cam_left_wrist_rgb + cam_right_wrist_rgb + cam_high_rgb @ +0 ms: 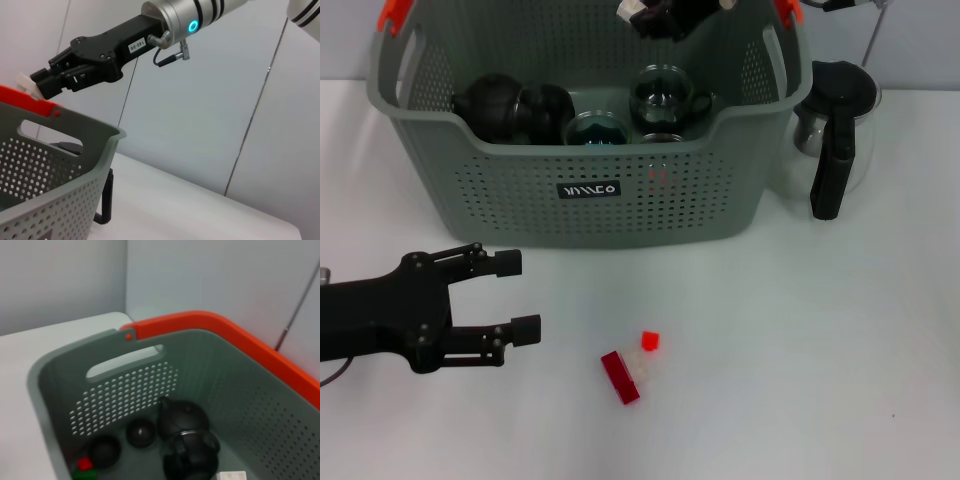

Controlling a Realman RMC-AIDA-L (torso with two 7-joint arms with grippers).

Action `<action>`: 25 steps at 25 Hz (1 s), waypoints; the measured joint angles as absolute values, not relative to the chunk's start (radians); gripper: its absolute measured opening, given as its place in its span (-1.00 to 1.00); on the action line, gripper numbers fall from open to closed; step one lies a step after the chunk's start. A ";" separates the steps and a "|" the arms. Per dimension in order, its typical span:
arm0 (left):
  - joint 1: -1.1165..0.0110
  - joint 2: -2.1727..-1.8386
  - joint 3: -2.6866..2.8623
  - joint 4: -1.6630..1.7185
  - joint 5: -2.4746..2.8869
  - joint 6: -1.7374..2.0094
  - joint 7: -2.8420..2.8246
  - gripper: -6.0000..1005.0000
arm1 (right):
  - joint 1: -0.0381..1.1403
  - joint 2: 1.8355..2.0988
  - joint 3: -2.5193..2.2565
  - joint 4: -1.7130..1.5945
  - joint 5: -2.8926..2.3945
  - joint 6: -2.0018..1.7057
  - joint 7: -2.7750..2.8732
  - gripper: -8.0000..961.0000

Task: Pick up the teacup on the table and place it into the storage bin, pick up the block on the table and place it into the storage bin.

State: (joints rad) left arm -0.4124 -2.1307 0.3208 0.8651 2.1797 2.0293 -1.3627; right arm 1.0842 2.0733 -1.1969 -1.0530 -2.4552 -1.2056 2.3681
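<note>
The grey-green storage bin (580, 190) stands at the back of the table. Inside it are glass teacups (665, 95), a dark teapot (182, 417) and small red and green blocks (84, 466). My right gripper (645, 15) hovers over the bin's far side, opening, with a small white block (22, 81) at its fingertips. On the table in front of the bin lie a long red block (620, 377) and a small red cube (650, 341). My left gripper (518, 297) is open and empty, well above the table to the left of them. No teacup shows on the table.
A glass coffee pot (835, 130) with a black handle stands just right of the bin. The bin's rim carries orange-red clips (392, 14). White tabletop stretches around the red blocks and to the right.
</note>
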 joint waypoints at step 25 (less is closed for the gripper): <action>-0.426 -2.126 0.321 0.868 2.180 2.028 -1.371 0.77 | 0.810 2.093 -1.169 -1.570 -2.342 -1.635 2.503 0.98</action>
State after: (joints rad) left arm -0.4265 -2.1263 0.3206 0.8678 2.1797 2.0277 -1.3714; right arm 0.8097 2.0926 -1.1688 -1.5695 -2.3425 -1.6347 2.5032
